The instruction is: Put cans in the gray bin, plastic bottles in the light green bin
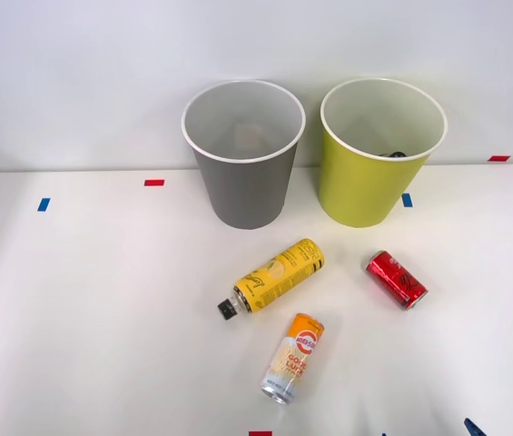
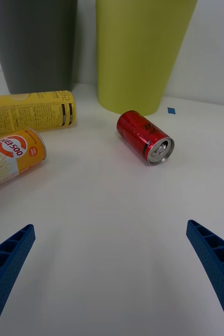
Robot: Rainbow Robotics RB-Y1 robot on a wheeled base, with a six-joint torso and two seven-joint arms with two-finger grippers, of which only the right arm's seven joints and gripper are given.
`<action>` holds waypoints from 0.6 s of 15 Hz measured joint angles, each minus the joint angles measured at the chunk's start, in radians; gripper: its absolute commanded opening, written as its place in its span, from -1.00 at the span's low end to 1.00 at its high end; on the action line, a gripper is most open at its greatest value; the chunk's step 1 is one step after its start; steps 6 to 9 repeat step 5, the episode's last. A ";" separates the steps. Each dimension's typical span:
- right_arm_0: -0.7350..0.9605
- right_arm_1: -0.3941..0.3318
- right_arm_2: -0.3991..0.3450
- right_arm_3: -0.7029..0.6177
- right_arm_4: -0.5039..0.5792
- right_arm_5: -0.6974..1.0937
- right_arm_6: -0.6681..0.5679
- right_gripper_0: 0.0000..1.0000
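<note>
A short red can (image 1: pixel 397 280) (image 2: pixel 145 136) lies on its side right of centre on the white table. Toward the front lies a slim orange-and-cream can (image 1: pixel 292 359) (image 2: pixel 12 157). A yellow plastic bottle (image 1: pixel 274 277) (image 2: pixel 30 109) with a black cap lies between that can and the gray bin. At the back stand the gray bin (image 1: pixel 243 182) (image 2: pixel 38 42) and, to its right, the light green bin (image 1: pixel 365 191) (image 2: pixel 143 52). My right gripper (image 1: pixel 429 432) (image 2: pixel 112 278) is open at the front edge, empty, short of the red can.
A small dark thing (image 1: pixel 397 154) shows just inside the light green bin's rim. Blue tape marks (image 1: pixel 44 204) and red tape marks (image 1: pixel 154 183) dot the table. A white wall stands close behind the bins.
</note>
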 measured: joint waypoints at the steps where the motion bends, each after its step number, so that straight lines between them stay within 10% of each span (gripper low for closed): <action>1: 0.000 0.000 0.000 0.000 0.000 0.000 0.000 1.00; 9: 0.000 0.000 0.000 0.000 0.000 0.000 0.000 1.00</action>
